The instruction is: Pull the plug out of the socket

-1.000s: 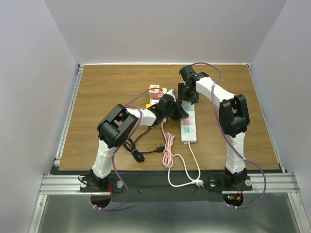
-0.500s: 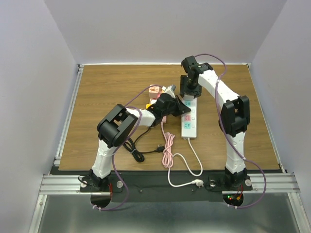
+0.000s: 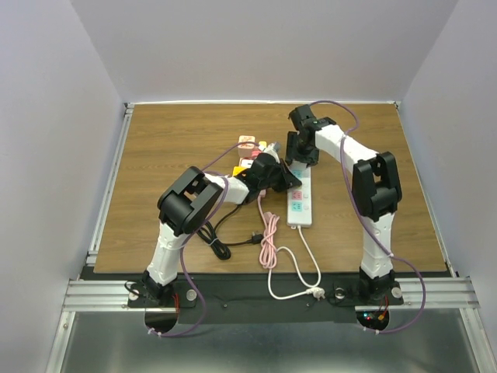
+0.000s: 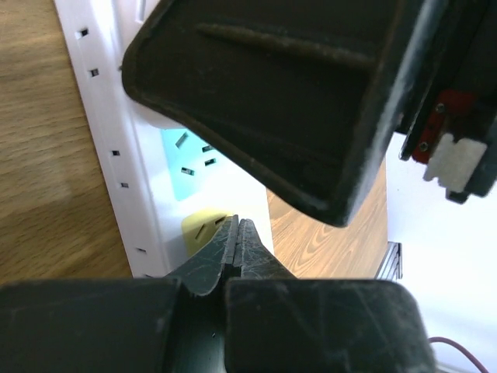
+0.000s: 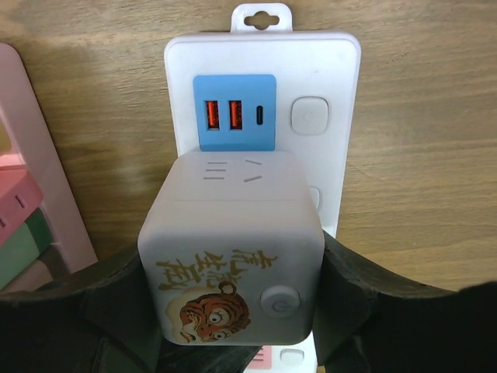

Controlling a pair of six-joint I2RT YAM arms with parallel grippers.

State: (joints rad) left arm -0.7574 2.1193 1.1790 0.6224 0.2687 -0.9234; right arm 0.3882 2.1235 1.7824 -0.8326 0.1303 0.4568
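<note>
**Top view:** The left arm rises from its base at 7 o'clock with the elbow humped high and the forearm running toward 2 o'clock. The left gripper [image 3: 283, 179] is low against the left long edge of the white power strip [image 3: 300, 208]; its fingers are too small to read here. The right arm goes from its base at 5 o'clock up toward 12, folds at the elbow, and its forearm heads to 10 o'clock. The right gripper [image 3: 300, 157] hangs over the strip's 12 o'clock end, and the cube plug is hidden beneath it. A pink cable [image 3: 269, 233], a black cable [image 3: 221, 247] and a white cable [image 3: 314, 292] lie on the table [image 3: 171, 155] toward 6 o'clock. Small pink items [image 3: 248, 142] are partly covered by the left arm.

**Left wrist:** The fingers [image 4: 255, 252] are pressed together with nothing between them. Their tips are over the strip at a yellow socket panel [image 4: 200, 229], with a cyan panel [image 4: 182, 167] at 12 o'clock of it. A dark bulk [image 4: 295, 101] fills the top of the frame; I cannot tell which part it is.

**Right wrist:** The cube plug [image 5: 231, 233], white with a tiger print, is clamped between fingers at its 9 and 3 o'clock sides. It sits over the strip just at 6 o'clock of the blue USB panel [image 5: 234, 113]. The prongs are hidden, so I cannot tell whether it is seated or lifted. A pink strip [image 5: 27, 202] is cut off at 9 o'clock.
</note>
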